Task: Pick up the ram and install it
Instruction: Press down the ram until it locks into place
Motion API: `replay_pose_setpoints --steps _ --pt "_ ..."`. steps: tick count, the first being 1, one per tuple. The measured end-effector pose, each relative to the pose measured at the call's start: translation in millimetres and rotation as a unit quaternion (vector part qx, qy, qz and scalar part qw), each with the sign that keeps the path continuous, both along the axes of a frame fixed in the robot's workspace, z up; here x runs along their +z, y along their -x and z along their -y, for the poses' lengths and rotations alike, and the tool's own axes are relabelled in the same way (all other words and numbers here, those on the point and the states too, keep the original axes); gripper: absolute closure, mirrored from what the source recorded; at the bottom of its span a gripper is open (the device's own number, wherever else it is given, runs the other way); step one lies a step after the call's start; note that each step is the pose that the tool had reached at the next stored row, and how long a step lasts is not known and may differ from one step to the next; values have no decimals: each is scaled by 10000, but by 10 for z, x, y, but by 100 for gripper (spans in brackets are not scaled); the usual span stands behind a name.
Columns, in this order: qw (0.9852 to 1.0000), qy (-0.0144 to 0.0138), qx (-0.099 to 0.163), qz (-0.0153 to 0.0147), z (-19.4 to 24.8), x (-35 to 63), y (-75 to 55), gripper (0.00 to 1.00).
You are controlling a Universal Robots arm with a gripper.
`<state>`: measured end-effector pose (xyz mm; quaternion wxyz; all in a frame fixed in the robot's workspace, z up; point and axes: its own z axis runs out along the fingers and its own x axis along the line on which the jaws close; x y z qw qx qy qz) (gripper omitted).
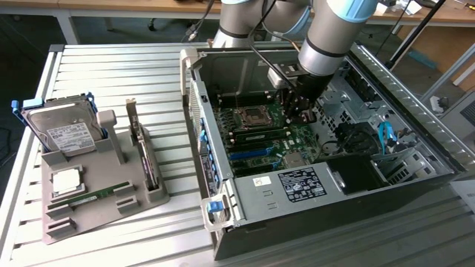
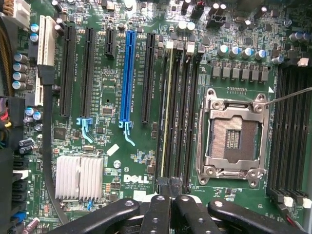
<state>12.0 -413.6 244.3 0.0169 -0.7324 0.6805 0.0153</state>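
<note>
The gripper (image 2: 170, 207), fingers clenched, sits over the slots (image 2: 178, 112), so pressing the ram (image 2: 166, 112) straight down should seat it.

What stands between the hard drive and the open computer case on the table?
In the exterior view, a dark expansion card stands on edge in the grey holder, between the hard drive and the case.

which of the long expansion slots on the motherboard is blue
The blue slot is the one second from the right in the row of long slots in the wrist view. The long slots either side of it are black, and it has a light blue latch at its end.
</note>
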Motion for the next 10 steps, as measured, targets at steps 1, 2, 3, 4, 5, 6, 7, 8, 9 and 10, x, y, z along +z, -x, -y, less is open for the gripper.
replay_pose_setpoints --steps 1,2,3,4,5,6,7,8,9,10 --pt "10000 -1 0 0 0 -1 -1 89" --pt "10000 -1 0 0 0 -1 -1 89" --pt "10000 -1 0 0 0 -1 -1 89" --pt "10000 -1 0 0 0 -1 -1 89" --pt "10000 -1 0 0 0 -1 -1 89" --pt "10000 -1 0 0 0 -2 -1 89" --pt "10000 -2 0 1 0 -5 -2 89" --pt "10000 -3 1 1 -1 -12 -11 89" --pt "10000 -1 0 0 0 -26 -26 89" --pt "10000 -1 0 0 0 -39 -32 89"
